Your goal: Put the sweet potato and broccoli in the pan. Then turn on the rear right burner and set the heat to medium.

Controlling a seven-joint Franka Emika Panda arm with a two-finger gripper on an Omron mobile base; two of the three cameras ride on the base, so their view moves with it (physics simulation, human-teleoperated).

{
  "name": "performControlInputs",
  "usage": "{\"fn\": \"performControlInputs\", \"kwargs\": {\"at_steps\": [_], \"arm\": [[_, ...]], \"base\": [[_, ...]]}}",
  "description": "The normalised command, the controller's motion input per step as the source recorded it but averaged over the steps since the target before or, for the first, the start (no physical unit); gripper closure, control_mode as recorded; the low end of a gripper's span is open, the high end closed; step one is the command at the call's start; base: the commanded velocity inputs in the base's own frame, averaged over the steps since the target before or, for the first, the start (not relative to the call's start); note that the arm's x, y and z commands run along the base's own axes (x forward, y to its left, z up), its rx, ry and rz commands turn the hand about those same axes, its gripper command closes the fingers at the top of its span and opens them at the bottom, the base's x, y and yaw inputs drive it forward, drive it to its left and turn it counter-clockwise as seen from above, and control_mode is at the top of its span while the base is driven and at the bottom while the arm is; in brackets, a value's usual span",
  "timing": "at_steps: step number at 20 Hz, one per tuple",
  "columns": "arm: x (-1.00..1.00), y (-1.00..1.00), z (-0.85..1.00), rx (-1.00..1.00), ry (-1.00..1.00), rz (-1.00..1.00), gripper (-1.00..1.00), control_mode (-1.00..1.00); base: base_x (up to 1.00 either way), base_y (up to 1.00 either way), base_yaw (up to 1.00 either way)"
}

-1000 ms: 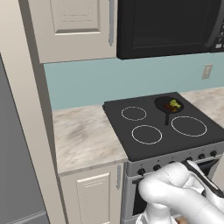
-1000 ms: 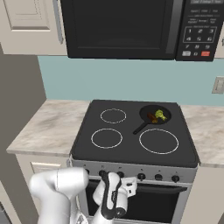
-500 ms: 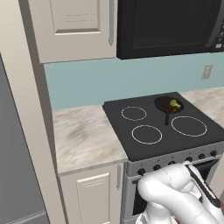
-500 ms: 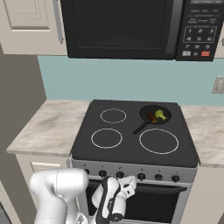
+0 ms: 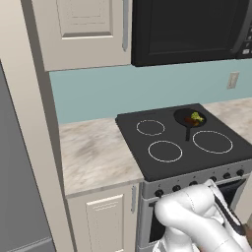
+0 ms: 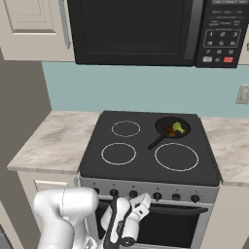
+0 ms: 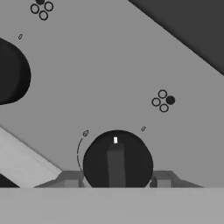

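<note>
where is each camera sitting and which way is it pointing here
Left base view: behind the arm to its left, looking forward and down at the cooktop and counter; the white arm rises at lower right.
Right base view: behind to its right, facing the stove front; arm at lower left.
Hand view: on the hand, close to the control panel, gripper shut on a knob.
Both base views share the pan holding the broccoli and sweet potato.

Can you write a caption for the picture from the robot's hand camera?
The robot's fingers grip a black stove knob on the grey control panel.
</note>
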Motion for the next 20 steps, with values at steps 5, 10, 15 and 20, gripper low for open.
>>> {"fn": "performControlInputs", "kwargs": {"at_steps": [5,10,15,20], "arm": [[0.0,0.0,0.0,-0.25,-0.08,-0.01,1.0,-1.0],[-0.01,0.0,0.0,-0.25,-0.16,-0.02,1.0,-1.0],[-0.01,0.0,0.0,-0.25,-0.19,-0.01,1.0,-1.0],[0.0,0.0,0.0,-0.24,-0.19,0.0,1.0,-1.0]], "base": [[0.0,0.0,0.0],[0.0,0.0,0.0],[0.0,0.0,0.0],[0.0,0.0,0.0]]}}
